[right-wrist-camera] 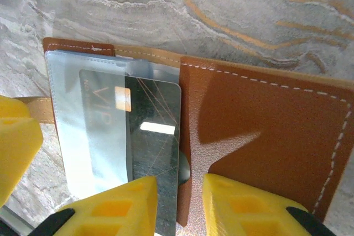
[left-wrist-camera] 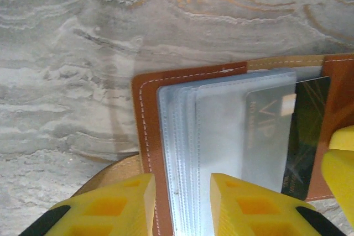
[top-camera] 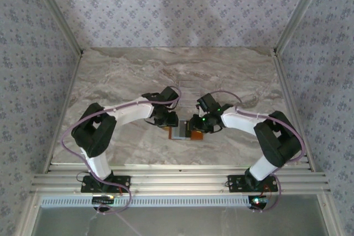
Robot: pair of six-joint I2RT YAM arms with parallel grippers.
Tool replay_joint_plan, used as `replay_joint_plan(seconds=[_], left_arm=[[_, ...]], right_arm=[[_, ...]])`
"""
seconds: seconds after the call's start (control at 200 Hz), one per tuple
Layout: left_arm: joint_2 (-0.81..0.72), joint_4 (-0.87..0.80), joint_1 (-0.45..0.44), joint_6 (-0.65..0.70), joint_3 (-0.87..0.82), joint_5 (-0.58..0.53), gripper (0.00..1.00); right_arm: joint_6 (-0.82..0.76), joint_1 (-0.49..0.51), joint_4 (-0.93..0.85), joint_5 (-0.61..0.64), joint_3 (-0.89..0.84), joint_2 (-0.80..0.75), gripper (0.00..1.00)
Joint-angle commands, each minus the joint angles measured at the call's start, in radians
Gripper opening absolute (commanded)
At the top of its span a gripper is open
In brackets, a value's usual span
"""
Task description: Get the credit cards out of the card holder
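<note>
Two robot arms meet over the open wallet (right-wrist-camera: 265, 125) on a marble table (top-camera: 121, 75). The left gripper (left-wrist-camera: 181, 187), jaws apart, straddles the wallet's outer edge and its clear sleeves (left-wrist-camera: 221, 131). The right gripper (right-wrist-camera: 180, 187), jaws parted and clasping nothing, brackets the dark card (right-wrist-camera: 155, 120), which sits half out of a sleeve beside the wallet's fold.

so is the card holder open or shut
Open: the card holder lies spread on the table, its clear sleeves and a dark card exposed.
</note>
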Motion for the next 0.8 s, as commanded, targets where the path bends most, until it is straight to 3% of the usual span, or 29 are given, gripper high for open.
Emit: replay_joint_plan(seconds=[0.0,0.455,0.795], left_arm=[[0.028,-0.018,-0.005,0.009,0.026,0.009,0.33],[0.114,-0.051,-0.014,0.034,-0.003,-0.06,0.32],[0.125,-0.051,-0.022,0.035,-0.005,-0.056,0.32]], right_arm=[[0.015,-0.019,0.052,-0.064,-0.029,-0.021,0.31],[0.019,-0.098,0.224,-0.233,-0.12,0.003,0.35],[0.051,-0.113,0.316,-0.322,-0.137,0.052,0.28]])
